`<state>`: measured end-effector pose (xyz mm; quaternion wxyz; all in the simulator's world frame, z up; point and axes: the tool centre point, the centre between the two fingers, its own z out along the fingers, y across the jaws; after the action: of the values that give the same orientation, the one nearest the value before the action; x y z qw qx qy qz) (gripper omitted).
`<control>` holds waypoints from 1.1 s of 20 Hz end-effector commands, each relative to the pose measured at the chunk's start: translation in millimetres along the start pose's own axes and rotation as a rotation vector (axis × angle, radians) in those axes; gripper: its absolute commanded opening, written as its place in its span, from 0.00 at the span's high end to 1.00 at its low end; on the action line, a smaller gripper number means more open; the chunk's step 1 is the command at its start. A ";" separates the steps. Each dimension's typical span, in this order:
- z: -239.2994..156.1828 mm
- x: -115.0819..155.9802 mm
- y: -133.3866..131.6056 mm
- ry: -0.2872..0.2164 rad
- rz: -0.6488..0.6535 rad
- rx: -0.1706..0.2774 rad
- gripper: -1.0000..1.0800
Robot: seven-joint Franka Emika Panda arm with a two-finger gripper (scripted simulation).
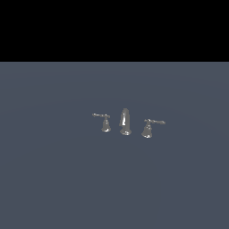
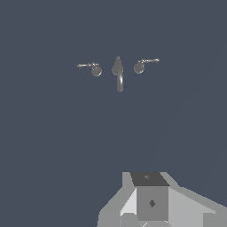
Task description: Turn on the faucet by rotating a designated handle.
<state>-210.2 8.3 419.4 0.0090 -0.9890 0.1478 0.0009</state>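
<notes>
On the flat grey-blue tabletop (image 1: 53, 179), the chrome faucet (image 1: 125, 121) stands as three separate pieces in a row near the middle of the exterior view. Furthest toward the exterior view's left is the slimmer handle (image 1: 104, 121), its thin lever pointing out to that side. Next comes the tall tapered spout (image 1: 125, 120), upright and just apart from both neighbours. On the exterior view's right sits the handle (image 1: 149, 127) with the wider bell base, its thicker lever reaching out to the right and ending in a small knob. The wrist view looks down on the same three pieces, well apart from the end effector (image 2: 148, 199), whose grey body fills the lower edge of that picture; nothing is in its grasp, but how far it is open I cannot tell.
</notes>
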 end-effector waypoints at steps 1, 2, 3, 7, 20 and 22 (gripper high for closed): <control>15.9 13.2 -5.0 0.000 0.067 0.000 1.00; 22.4 18.9 -6.7 0.001 0.095 0.000 1.00; 28.8 24.6 -8.4 0.001 0.123 0.000 1.00; 54.8 48.2 -13.2 0.002 0.234 0.000 1.00; 138.4 126.8 -10.2 0.005 0.595 0.000 1.00; 151.1 138.6 -7.1 0.006 0.650 0.000 1.00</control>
<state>-83.5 -18.1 277.8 0.0077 -0.8996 0.4367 0.0014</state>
